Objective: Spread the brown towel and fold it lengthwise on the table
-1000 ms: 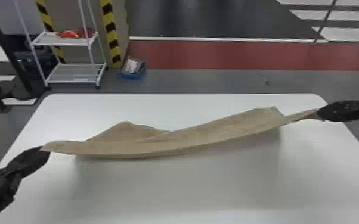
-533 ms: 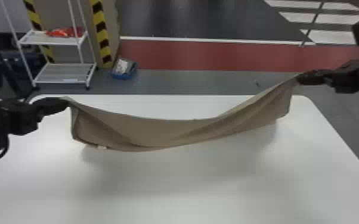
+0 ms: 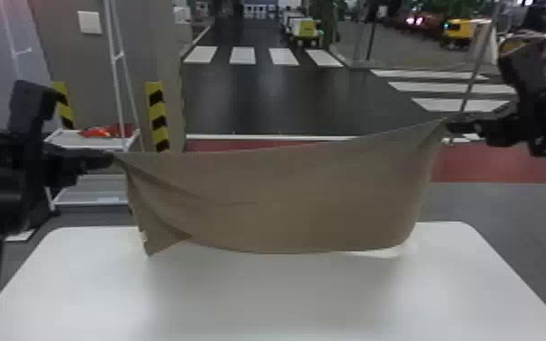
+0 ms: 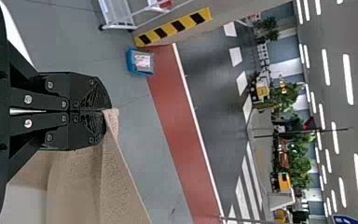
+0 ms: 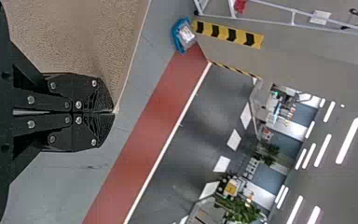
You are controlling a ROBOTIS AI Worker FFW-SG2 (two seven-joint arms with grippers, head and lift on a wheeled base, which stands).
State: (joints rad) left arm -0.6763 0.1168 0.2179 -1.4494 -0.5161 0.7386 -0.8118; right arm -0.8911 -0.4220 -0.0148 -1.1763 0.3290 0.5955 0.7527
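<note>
The brown towel (image 3: 281, 199) hangs stretched between both grippers above the far part of the white table (image 3: 285, 299), its right top corner higher than its left. My left gripper (image 3: 111, 159) pinches the left top corner, where creases fan out and a lower corner droops. At the right top corner is my right gripper (image 3: 449, 124). In the left wrist view, my left gripper (image 4: 107, 111) is shut on a corner of the towel (image 4: 116, 186). The right wrist view has my right gripper (image 5: 115, 112) shut on the tip of the towel (image 5: 79, 37).
Behind the table, a white rack (image 3: 90, 197) with red items stands at the left, near yellow-black striped posts (image 3: 158, 118). On the floor lies a blue bin (image 4: 140, 61). Both black arms reach in from the side edges.
Both grippers have risen with the towel, which was low over the table and now hangs down like a sheet. The head view has tilted up, bringing the far background in.
</note>
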